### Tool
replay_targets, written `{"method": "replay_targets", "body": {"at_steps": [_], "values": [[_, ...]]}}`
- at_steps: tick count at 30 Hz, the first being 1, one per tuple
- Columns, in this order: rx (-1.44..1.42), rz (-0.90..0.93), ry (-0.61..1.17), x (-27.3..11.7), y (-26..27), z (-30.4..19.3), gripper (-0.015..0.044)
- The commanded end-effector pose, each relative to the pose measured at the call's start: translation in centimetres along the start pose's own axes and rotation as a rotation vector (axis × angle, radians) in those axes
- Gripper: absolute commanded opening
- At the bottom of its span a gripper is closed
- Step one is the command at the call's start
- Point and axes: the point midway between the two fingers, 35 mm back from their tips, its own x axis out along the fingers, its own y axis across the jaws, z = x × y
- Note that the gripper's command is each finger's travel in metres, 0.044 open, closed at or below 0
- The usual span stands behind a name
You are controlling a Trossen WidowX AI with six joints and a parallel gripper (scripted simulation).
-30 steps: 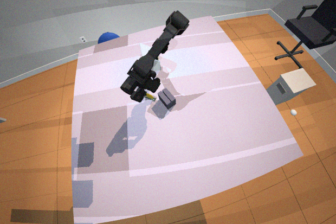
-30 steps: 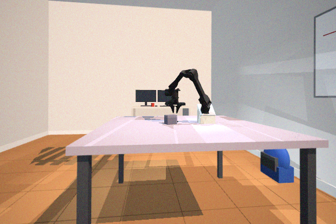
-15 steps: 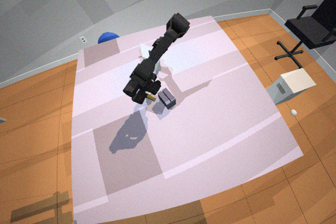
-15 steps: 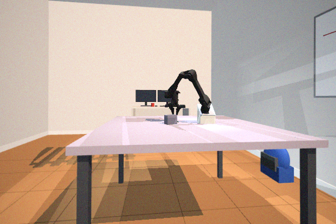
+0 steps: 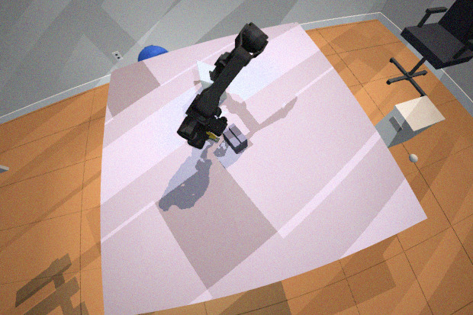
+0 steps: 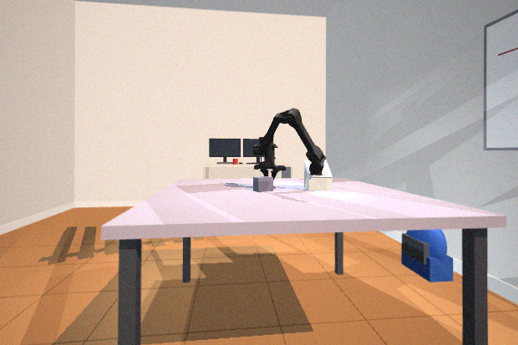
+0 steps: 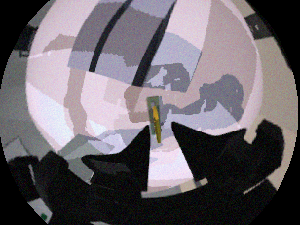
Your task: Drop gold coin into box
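The gold coin (image 5: 212,136) (image 7: 157,122) stands on edge in the small dark-green holder (image 7: 152,101). My gripper (image 6: 270,175) (image 7: 160,126) is partly open and points down, with nothing between its fingers. In the wrist view its two black fingertips appear on either side of the coin's near end, above it. In the top view the hand hides the fingertips and part of the holder. The closed grey box (image 5: 237,140) (image 6: 262,184) (image 7: 129,35) sits close beside the holder, with a dark slot across its lid. In the exterior view it hides the coin and holder.
A whitish open container (image 5: 204,74) (image 6: 317,184) stands beside the arm's base. The pink table (image 5: 325,188) (image 6: 301,225) carries the arm and box; strong shadows cross it. A chair (image 5: 432,41) and a cabinet (image 5: 420,112) stand off the table.
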Motion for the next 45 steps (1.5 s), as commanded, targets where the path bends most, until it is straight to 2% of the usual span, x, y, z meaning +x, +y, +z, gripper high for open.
{"method": "replay_targets", "body": {"at_steps": [1,13,18,22,31,45], "values": [[0.010,0.008,-0.005,0.8,0.3,-0.1,0.0161],[0.009,0.010,-0.006,2.4,0.5,-0.1,0.0161],[0.009,0.010,-0.006,2.4,0.5,-0.1,0.0029],[0.009,0.010,-0.006,2.4,0.5,-0.1,0.0003],[0.009,0.010,-0.006,2.3,0.5,-0.1,0.0000],[0.011,0.006,-0.003,-1.1,0.0,-0.1,0.0000]]}}
